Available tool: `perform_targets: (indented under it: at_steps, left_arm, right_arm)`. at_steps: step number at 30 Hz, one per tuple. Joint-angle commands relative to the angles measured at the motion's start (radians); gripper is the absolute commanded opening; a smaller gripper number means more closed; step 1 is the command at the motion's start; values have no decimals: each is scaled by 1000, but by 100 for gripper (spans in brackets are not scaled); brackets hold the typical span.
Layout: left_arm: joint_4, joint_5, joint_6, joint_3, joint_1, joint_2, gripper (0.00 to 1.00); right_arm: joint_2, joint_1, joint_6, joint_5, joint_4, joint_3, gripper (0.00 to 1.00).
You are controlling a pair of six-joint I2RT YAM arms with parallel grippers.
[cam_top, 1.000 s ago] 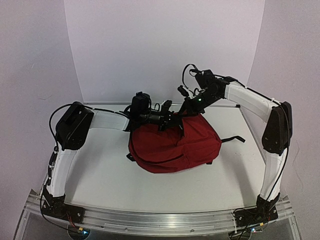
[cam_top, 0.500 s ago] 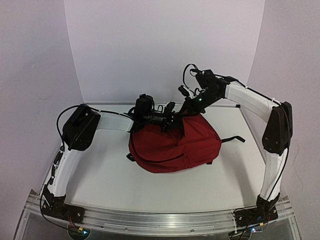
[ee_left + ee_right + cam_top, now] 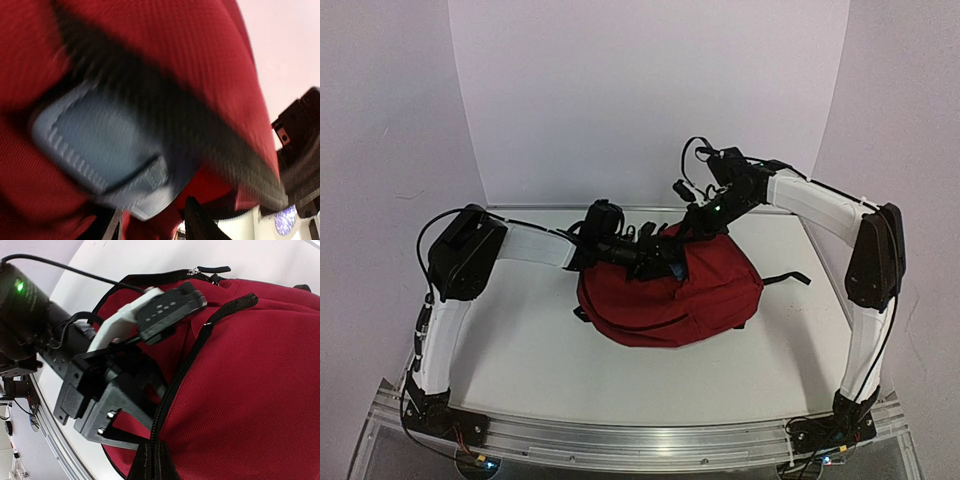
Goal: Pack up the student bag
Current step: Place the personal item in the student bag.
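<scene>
On the worktop [image 3: 520, 340], centre, between the two arms: dark red soft fabric backpack [image 3: 680, 300]. Left claw [image 3: 662, 258] enters its far-side opening from the left. Right claw [image 3: 684, 238] sits on the opening's zip edge, just behind the left claw. Small blue oblong fabric case [image 3: 100, 150] lies inside the backpack, under the zip edge, ahead of the left claw.

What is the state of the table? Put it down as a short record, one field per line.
student bag: dark red, lying mid-table, mouth unzipped
zip edge: black, pinched by the right jaws
blue case: in the bag's mouth, under the zip edge
right jaws: shut on the student bag
left jaws: at the bag's mouth by the blue case; grip cannot be told
strap: black, trailing off the bag's right side
table: white
</scene>
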Motion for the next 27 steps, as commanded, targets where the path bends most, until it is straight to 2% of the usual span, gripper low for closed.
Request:
perform_targets:
  at_steps: [1, 6, 10, 12, 17, 22, 27]
  left_arm:
    - [-82, -115, 87, -73, 5, -171, 44]
    - [-94, -166, 83, -174, 7, -238, 45]
    - [-185, -221, 82, -141, 10, -206, 45]
    - [-170, -212, 69, -111, 9, -171, 45]
    - [2, -150, -23, -42, 10, -52, 46]
    - [248, -109, -126, -24, 11, 33, 45]
    - [350, -74, -149, -5, 8, 47, 43]
  right_arm:
    - [-57, 20, -30, 26, 10, 1, 0]
    - [-54, 41, -51, 123, 11, -2, 0]
    - [-44, 48, -42, 118, 12, 0, 0]
    - [-49, 48, -42, 103, 12, 4, 0]
    - [-59, 47, -39, 61, 13, 21, 0]
    - [-63, 47, -41, 69, 13, 18, 0]
    - [-56, 47, -35, 54, 14, 4, 0]
